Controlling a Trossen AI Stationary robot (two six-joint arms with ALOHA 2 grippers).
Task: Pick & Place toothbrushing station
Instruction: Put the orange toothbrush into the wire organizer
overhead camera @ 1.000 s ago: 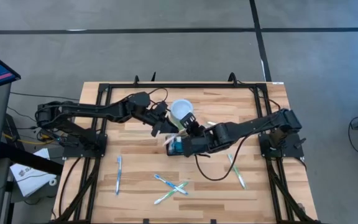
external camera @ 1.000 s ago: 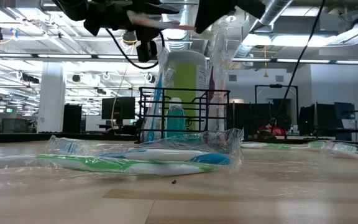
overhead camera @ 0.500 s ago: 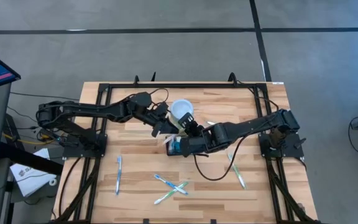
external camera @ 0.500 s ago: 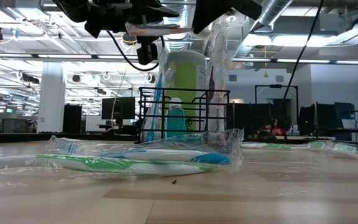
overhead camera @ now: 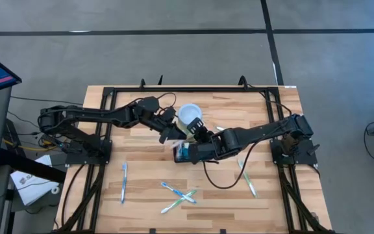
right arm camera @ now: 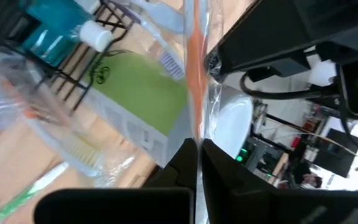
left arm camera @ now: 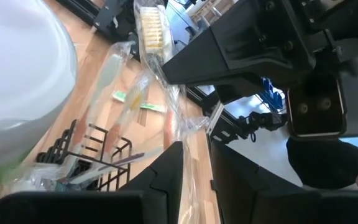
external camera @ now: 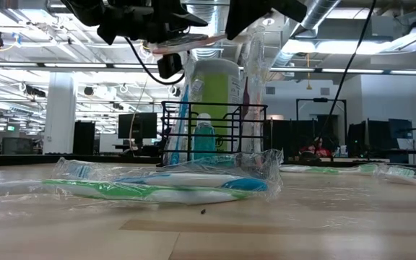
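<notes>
- Black wire-mesh caddy (external camera: 215, 133) stands mid-table, just beside the white tub with a lime-green label (overhead camera: 189, 116).
- Right gripper (right arm camera: 197, 144), above the caddy, fingers pinched tight on a plastic-wrapped orange toothbrush (right arm camera: 195, 56).
- Left gripper (left arm camera: 194, 165) partly closed on the same wrapper's other end, beside the tub.
- Wrapped toothbrushes (external camera: 165, 180) lie loose nearer the table's front.

**Worktop and what rests on it**

I see a light wooden worktop (overhead camera: 141, 195) edged by a black frame. The black wire-mesh caddy (overhead camera: 184, 153) stands near its middle, and I place the rest by it. The white tub with a lime-green label (overhead camera: 189, 117) stands just behind the caddy. A lone wrapped toothbrush (overhead camera: 123, 181) lies well to its front-left, crossed wrapped toothbrushes (overhead camera: 178, 195) lie in front, and another wrapped toothbrush (overhead camera: 247, 177) lies to its front-right.
</notes>
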